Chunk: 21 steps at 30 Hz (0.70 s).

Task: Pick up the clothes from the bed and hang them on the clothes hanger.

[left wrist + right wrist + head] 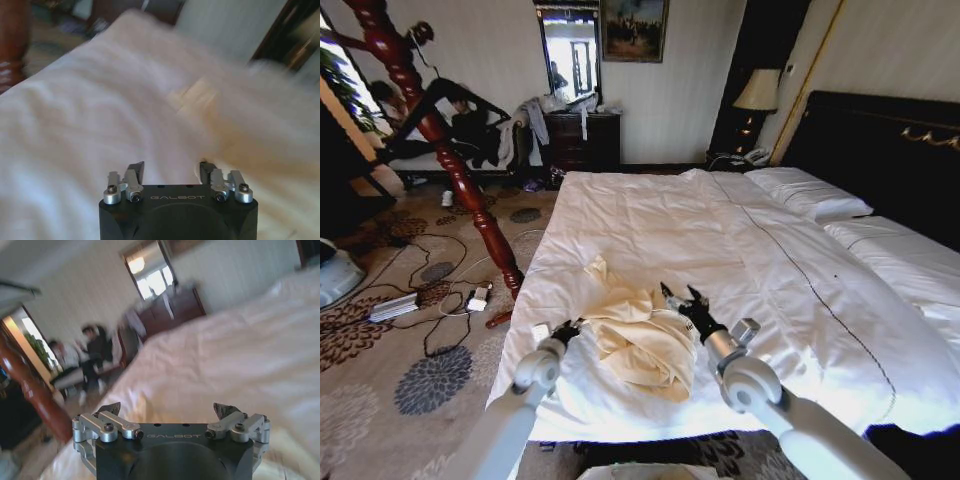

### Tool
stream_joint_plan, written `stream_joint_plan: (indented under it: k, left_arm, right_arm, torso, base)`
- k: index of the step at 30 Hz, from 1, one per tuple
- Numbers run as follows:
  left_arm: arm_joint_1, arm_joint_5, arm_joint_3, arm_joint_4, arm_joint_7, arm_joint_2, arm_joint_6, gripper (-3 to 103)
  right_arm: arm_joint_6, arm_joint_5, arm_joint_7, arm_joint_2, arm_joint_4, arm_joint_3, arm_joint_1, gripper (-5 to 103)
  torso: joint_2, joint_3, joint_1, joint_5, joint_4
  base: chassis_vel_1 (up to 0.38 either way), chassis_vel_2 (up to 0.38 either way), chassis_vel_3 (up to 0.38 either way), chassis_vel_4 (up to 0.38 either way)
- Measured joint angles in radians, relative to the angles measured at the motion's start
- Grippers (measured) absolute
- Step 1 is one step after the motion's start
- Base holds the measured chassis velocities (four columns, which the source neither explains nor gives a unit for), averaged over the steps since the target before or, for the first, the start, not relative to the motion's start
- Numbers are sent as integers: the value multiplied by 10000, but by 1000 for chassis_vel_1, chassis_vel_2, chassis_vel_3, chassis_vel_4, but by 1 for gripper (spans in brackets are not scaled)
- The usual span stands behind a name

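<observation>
Both open grippers — left gripper (570, 328), right gripper (682, 296) — flank the clothes (642, 335).

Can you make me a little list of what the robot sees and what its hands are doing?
place: a bedroom
bed: white duvet with a thin dark stitched line, white pillows, black headboard
clothes: crumpled cream garment lying near the foot of the bed
left gripper: open, just left of the clothes
right gripper: open, at the garment's right edge
holding anything: no
</observation>
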<state>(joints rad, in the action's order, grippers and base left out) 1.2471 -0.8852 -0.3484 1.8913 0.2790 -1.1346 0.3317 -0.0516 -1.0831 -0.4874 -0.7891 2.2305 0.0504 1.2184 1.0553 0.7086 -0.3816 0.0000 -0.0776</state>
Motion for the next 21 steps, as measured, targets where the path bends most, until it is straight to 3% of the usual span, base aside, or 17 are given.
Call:
stream_joint_plan:
  k: [1, 2, 3, 5, 6, 8, 10, 13, 15, 16, 17, 18, 21]
  left_arm:
    - [104, -283, -124, 27, -903, -16, -664, 68]
    - [104, -283, -124, 27, -903, -16, -664, 68]
    - [146, -504, -198, -1, -1674, -68, -1182, 74]
    - [160, -921, -268, -121, -2652, -213, -1762, 79]
    - [160, -921, -268, -121, -2652, -213, -1762, 79]
    - [135, -1458, -281, -274, -3696, -591, -2360, 89]
    - [192, -1363, -205, -273, -4074, -790, -2604, 98]
    - [343, -628, -79, -206, -3962, -799, -2730, 100]
    - [486, 1079, -22, -256, -3360, -625, -2566, 100]
    - [486, 1079, -22, -256, -3360, -625, -2566, 100]
    - [566, 2142, -29, -390, -3046, -471, -2427, 100]
    - [648, 2648, -40, -481, -2911, -333, -2374, 100]
    - [808, 2865, -115, -557, -2760, -148, -2333, 100]
  right_arm:
    - [-385, -176, -311, -8, 141, -35, 109, 100]
    - [-385, -176, -311, -8, 141, -35, 109, 100]
    - [-680, -272, -537, -15, 213, -61, 186, 100]
    - [-1129, -396, -831, -31, 282, -105, 312, 100]
    - [-1129, -396, -831, -31, 282, -105, 312, 100]
    - [-1531, -593, -1186, -106, 285, -175, 403, 100]
    - [-1744, -645, -1353, -120, 210, -186, 445, 100]
    - [-1903, -651, -1519, -105, 102, -172, 465, 100]
    - [-2003, -692, -1704, -87, 13, -138, 451, 100]
    - [-2003, -692, -1704, -87, 13, -138, 451, 100]
    - [-2127, -796, -1918, -84, -12, -109, 414, 100]
    - [-2291, -1016, -2207, -85, -18, -77, 373, 100]
    - [-2549, -1672, -2868, -109, -6, -17, 320, 100]
  torso:
    - [0, 0, 0, -1, -4]
    - [0, 0, 0, -1, -4]
    - [0, 0, 0, -1, -4]
    - [0, 1, 0, -1, -5]
    - [0, 1, 0, -1, -5]
    - [0, 1, -1, -1, -5]
    - [0, 1, -2, -1, -5]
    - [0, 2, -2, 0, -4]
    - [0, 1, -2, 0, -5]
    - [0, 1, -2, 0, -5]
    - [0, 2, -3, 0, -4]
    - [0, 3, -3, -2, -2]
    - [-1, 3, -3, -1, 0]
  base:
    - [0, 0, 0, 0]
    - [0, 0, 0, 0]
    - [0, 0, 0, 0]
    - [0, 0, 0, 0]
    - [0, 0, 0, 0]
    - [0, 0, 0, 0]
    - [0, 0, 0, 0]
    - [0, 0, 0, 0]
    - [0, 0, 0, 0]
    - [0, 0, 0, 0]
    - [0, 0, 0, 0]
    - [0, 0, 0, 0]
    - [0, 0, 0, 0]
